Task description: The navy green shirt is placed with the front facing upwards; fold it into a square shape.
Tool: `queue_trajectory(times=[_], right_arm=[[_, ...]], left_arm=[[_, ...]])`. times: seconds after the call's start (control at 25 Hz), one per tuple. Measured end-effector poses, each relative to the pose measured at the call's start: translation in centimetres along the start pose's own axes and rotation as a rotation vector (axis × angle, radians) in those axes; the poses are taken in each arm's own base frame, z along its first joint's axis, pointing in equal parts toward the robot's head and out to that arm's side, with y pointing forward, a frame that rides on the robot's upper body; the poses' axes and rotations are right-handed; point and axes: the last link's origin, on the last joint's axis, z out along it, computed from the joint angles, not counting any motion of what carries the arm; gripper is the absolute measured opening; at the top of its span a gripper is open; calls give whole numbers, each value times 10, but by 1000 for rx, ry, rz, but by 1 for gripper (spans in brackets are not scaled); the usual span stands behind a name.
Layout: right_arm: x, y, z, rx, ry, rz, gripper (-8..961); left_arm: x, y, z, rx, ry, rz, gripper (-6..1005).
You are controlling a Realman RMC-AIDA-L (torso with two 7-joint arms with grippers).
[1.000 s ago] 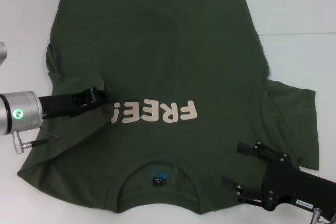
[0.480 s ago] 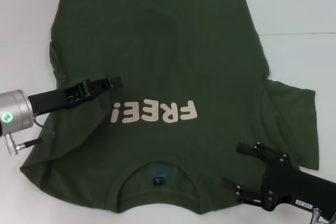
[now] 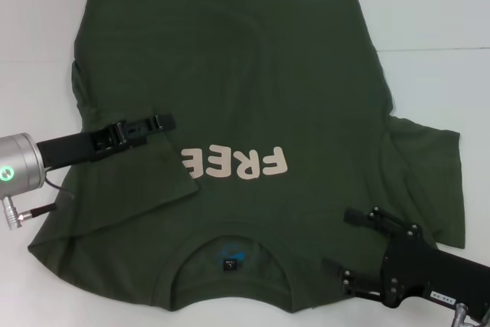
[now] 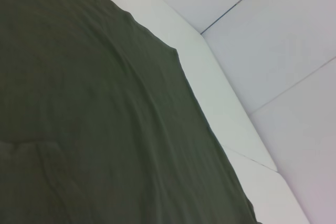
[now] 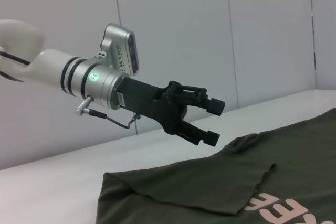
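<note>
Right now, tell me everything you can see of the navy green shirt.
The navy green shirt is dark olive, looks like soft cotton, and lies front up on the white table, collar nearest the robot. Its left sleeve is folded in over the chest, hiding the end of the cream lettering; the right sleeve lies spread flat. A small dark label sits inside the round neck. The left gripper hovers open above the folded sleeve, touching nothing. The right gripper is open over the shirt's right shoulder.
</note>
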Motion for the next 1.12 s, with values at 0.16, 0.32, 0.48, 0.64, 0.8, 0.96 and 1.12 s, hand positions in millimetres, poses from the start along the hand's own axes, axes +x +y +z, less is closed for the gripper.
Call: queue_trajectory(times=[0.16,0.32,0.48,0.64,0.8,0.96,1.12], right_arm=[[-1,-2,-1,12,-9,24,926],[-14,-14,-4,19,-42,187,926],[-42,-34,-4,-23,-33,359,926],[-75,-56,-3,-59,51,481,925],[-115,-80,-8,-40,143,538,924],[-146,-100,-12,57,263,631,923],[-166,-121,-14,203,414,718,923]], left_arm=[[4,3,-7,-36,22,6,901],[8,8,-28,-116,66,109,913],[7,10,-51,-176,67,169,906],[1,11,-70,-195,54,292,904],[-6,10,-92,-178,96,391,904],[-19,9,-102,-189,113,476,904],[-28,13,-105,-227,121,552,904]])
